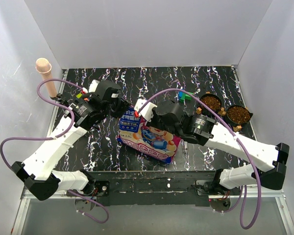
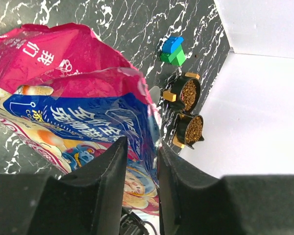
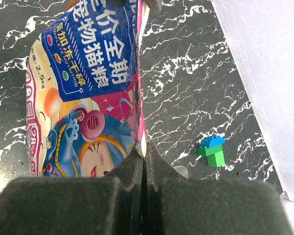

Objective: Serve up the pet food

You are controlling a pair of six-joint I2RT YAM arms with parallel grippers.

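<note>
The glossy magenta-pink bag of pet food [image 1: 149, 137] stands mid-worktop, its top held up and its lower end close to the near edge of the black white-veined worktop [image 1: 108, 78]. Right of the bag and farther back sit two small round black bowls with orange-brown tabs [image 2: 178, 88], both heaped with small brown kibble pellets [image 1: 211, 103]. Serving therefore looks essentially done, and what seems left is to set the bag down and let go.

The right claw [image 3: 143, 161] is pinched fully together on the bag's pink side seam. The left claw [image 2: 138, 161] stands narrowly parted astride the bag's other edge; whether it presses the film cannot be told.

A small blue-and-green toy block [image 3: 213, 151] lies between the bag and the bowls, so that side is crowded. White walls close in behind and to the right of the bag. Bare worktop left of the bag and behind it looks the safer room for laying it flat.
</note>
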